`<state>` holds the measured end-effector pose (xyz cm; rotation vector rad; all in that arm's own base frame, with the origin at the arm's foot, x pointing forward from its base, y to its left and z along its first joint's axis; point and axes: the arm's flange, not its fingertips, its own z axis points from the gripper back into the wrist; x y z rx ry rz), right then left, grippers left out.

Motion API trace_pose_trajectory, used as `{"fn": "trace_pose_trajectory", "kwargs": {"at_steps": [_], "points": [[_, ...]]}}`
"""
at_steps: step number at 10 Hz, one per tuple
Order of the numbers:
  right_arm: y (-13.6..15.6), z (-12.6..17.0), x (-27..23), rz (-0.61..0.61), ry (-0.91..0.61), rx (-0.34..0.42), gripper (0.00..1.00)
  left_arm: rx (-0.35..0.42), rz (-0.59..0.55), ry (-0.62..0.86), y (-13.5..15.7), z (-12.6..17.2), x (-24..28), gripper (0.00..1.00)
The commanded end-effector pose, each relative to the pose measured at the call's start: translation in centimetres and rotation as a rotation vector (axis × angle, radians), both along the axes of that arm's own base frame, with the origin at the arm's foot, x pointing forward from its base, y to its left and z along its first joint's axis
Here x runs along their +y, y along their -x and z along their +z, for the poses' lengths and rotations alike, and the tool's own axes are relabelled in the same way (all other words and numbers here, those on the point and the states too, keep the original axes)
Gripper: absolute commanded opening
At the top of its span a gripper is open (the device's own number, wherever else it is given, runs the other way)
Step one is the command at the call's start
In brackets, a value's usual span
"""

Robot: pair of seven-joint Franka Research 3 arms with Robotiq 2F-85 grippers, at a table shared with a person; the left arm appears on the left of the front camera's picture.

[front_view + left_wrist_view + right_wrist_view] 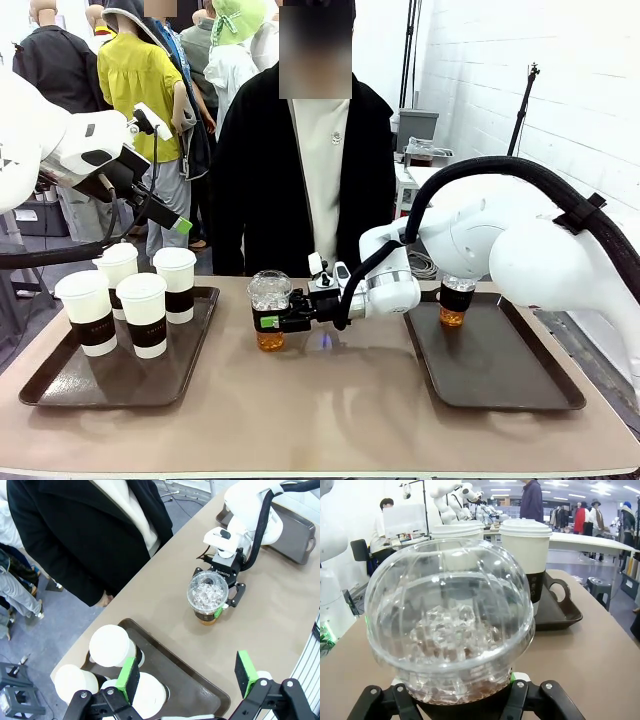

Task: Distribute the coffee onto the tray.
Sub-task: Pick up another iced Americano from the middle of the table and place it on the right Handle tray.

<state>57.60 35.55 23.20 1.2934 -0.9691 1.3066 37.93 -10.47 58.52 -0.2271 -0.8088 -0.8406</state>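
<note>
the right gripper (268,322) was clenched on the dark sleeve of a dome-lidded cup (269,310) of amber drink, which stood on the bare desk (330,400) between the two trays. in the left wrist view its fingers (218,612) sat tight against both sides of that cup (207,594), and in the right wrist view the clear dome (450,625) rose right between them. whether the cup's base was touching the desk or just off it, i could not tell.

the second dome-lidded cup (456,300) stood on the right tray (500,375), partly behind the right arm. four white lidded cups (130,295) stood close together on the left tray (60,385). the left gripper (187,677) hung released above those cups, holding nothing. a person stood at the far side of the desk, hands not in the work.

the step in hand looked like the pick of the middle cup. the next move would likely call for a level lift, keeping the drink upright, then a carry to a bare part of a tray, clear of the cups already there.
</note>
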Motion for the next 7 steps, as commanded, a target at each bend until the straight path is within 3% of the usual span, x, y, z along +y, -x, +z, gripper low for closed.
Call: {"fn": "trace_pose_trajectory", "kwargs": {"at_steps": [1,4,7], "points": [[0.5,2.0,-1.3,0.015,-0.032,-0.009,0.64,0.007,0.003,0.006,-0.1,0.0,0.1,1.0],[2.3,7.9,-5.9,-0.002,-0.009,0.011,0.64,0.007,0.003,0.006,-0.1,0.0,0.1,1.0],[6.4,12.1,-12.5,-0.039,-0.021,0.027,0.64,0.007,0.003,0.006,-0.1,0.0,0.1,1.0]]}}
